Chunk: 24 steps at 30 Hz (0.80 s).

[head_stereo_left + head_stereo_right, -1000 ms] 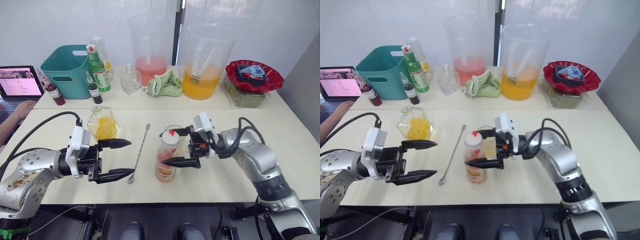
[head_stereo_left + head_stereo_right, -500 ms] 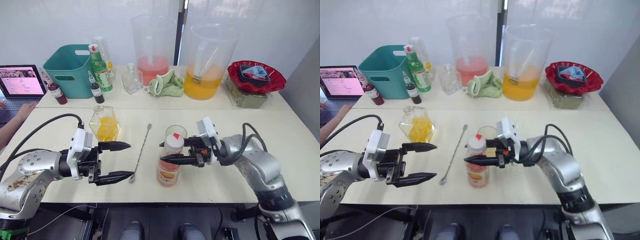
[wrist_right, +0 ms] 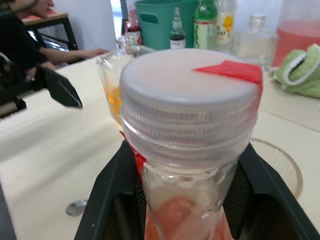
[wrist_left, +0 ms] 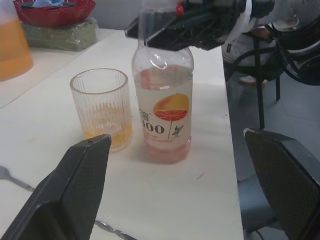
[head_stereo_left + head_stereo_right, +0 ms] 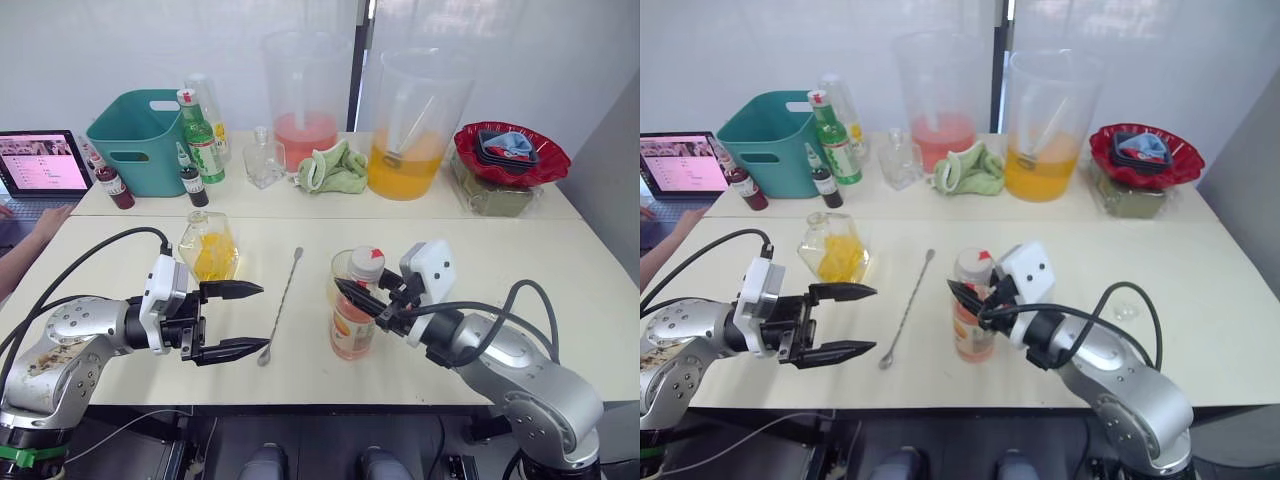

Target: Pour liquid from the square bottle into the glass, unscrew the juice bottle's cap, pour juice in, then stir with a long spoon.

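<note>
The juice bottle [image 5: 353, 318] with pale pink juice stands mid-table, its white cap [image 5: 368, 258] screwed on. My right gripper [image 5: 362, 294] is shut on its neck just under the cap [image 3: 192, 95], with one finger [image 3: 116, 200] on each side. The glass [image 4: 102, 107] stands just behind the bottle and holds a little yellow-orange liquid. The long spoon [image 5: 283, 301] lies on the table left of the bottle. Further left stands the square bottle [image 5: 208, 248]. My left gripper [image 5: 263, 318] hovers open in front of it, facing the juice bottle [image 4: 165, 112].
On the back table stand a teal basket [image 5: 138, 130], a green bottle [image 5: 200, 136], small dark-red bottles [image 5: 112, 186], a small clear bottle [image 5: 262, 160], two large pitchers [image 5: 414, 122], a green cloth [image 5: 330, 168] and a red bowl [image 5: 510, 152]. A laptop [image 5: 40, 164] and a person's hand [image 5: 38, 218] are at far left.
My right arm has swung from beside the juice bottle to in front of it and now grips the neck. The bottle shifted slightly right. My left gripper stayed still and open.
</note>
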Motion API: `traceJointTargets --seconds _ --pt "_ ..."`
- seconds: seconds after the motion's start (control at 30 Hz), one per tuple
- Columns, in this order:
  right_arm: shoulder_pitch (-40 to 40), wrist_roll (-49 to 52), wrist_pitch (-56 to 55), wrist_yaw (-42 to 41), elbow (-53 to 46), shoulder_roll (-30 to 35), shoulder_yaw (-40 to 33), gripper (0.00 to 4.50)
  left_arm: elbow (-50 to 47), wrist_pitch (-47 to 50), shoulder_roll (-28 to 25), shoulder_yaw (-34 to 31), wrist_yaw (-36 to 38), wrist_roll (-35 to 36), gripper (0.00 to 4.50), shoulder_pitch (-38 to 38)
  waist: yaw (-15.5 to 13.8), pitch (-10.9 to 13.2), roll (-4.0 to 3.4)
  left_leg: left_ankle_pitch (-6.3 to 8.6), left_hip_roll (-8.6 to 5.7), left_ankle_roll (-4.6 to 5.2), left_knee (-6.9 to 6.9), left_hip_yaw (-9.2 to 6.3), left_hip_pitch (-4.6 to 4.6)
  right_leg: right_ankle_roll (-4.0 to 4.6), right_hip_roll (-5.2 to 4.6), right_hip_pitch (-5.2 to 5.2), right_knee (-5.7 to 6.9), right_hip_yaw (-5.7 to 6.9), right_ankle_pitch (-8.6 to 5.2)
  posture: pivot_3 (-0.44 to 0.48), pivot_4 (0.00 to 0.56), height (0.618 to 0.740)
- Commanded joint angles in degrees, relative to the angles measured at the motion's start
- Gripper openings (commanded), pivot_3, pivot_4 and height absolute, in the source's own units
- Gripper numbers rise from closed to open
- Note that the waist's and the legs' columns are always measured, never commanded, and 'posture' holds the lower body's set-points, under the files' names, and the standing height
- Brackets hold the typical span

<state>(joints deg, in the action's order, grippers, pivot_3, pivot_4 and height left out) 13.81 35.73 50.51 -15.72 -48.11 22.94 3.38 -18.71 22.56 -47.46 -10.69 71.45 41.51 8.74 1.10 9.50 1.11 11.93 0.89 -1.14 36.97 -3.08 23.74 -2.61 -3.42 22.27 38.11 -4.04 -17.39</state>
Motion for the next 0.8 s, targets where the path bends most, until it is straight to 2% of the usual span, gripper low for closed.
traceJointTargets --seconds 0.03,0.13,0.17,0.27,0.37,0.57,0.67,0.8 --pt "-2.25 -1.58 -2.88 -0.13 -2.44 -0.29 2.65 1.37 0.15 -0.68 -0.56 -0.23 1.21 -0.04 4.50 1.20 0.13 0.00 0.00 0.00 0.02 0.00 0.00 -0.02 0.00 0.00 0.02 0.00 0.00 0.01 0.00 0.000 0.150 0.740" --pt "-3.62 -1.40 -4.03 -0.33 -1.98 -1.00 3.01 1.37 0.21 -0.53 -0.73 -0.33 1.39 -0.08 4.50 1.38 0.37 -0.01 0.01 0.00 0.02 0.00 -0.01 -0.01 0.00 0.00 0.02 0.00 0.00 0.00 0.00 0.000 0.150 0.740" --pt "-3.96 -0.86 -4.31 -0.72 -1.83 -1.26 3.01 2.40 0.19 -0.49 -0.80 -0.40 1.47 -0.11 4.50 1.33 0.44 -0.01 0.01 0.00 0.02 0.00 -0.01 -0.02 0.00 0.00 0.02 -0.01 0.01 0.01 0.00 0.000 0.150 0.740" --pt "-4.04 0.05 -4.80 -2.30 -1.37 -0.73 2.73 3.45 0.04 -0.33 -0.81 -0.66 1.54 -0.20 4.50 1.16 0.73 0.00 0.01 0.00 0.04 0.00 -0.02 -0.03 -0.01 0.00 0.03 -0.01 0.01 0.02 0.00 0.000 0.150 0.740" --pt "-2.31 4.44 -4.45 -6.00 -0.11 1.25 -1.16 4.47 -0.25 -0.07 -0.83 -1.02 1.23 -0.07 4.50 0.93 0.80 0.00 0.01 0.00 0.01 0.00 -0.01 -0.03 0.00 0.00 0.01 -0.02 0.00 0.01 0.00 0.000 0.150 0.740" --pt "2.76 12.62 -5.07 -20.38 7.38 10.03 -5.80 4.47 -0.38 0.21 -0.94 -0.95 1.27 0.00 4.50 0.94 0.82 0.00 0.02 0.00 0.02 0.01 0.00 -0.03 -0.02 0.00 0.02 -0.06 -0.02 0.02 0.00 0.000 0.150 0.740" --pt "6.20 10.67 -8.96 -36.15 16.43 15.37 -1.93 4.47 -0.08 -0.03 -1.27 -0.82 1.58 -0.38 4.50 1.48 0.94 0.01 0.02 0.00 0.01 0.01 -0.01 0.00 -0.01 0.00 0.01 -0.05 -0.03 0.01 0.00 0.000 0.150 0.740" --pt "11.71 6.92 -14.91 -44.66 27.88 13.77 1.54 4.47 -0.44 0.77 -2.34 -1.58 1.75 0.22 4.50 1.58 1.19 0.01 0.04 0.00 0.04 0.01 0.00 0.00 -0.04 0.00 0.04 -0.06 -0.03 0.02 0.00 0.000 0.150 0.740"
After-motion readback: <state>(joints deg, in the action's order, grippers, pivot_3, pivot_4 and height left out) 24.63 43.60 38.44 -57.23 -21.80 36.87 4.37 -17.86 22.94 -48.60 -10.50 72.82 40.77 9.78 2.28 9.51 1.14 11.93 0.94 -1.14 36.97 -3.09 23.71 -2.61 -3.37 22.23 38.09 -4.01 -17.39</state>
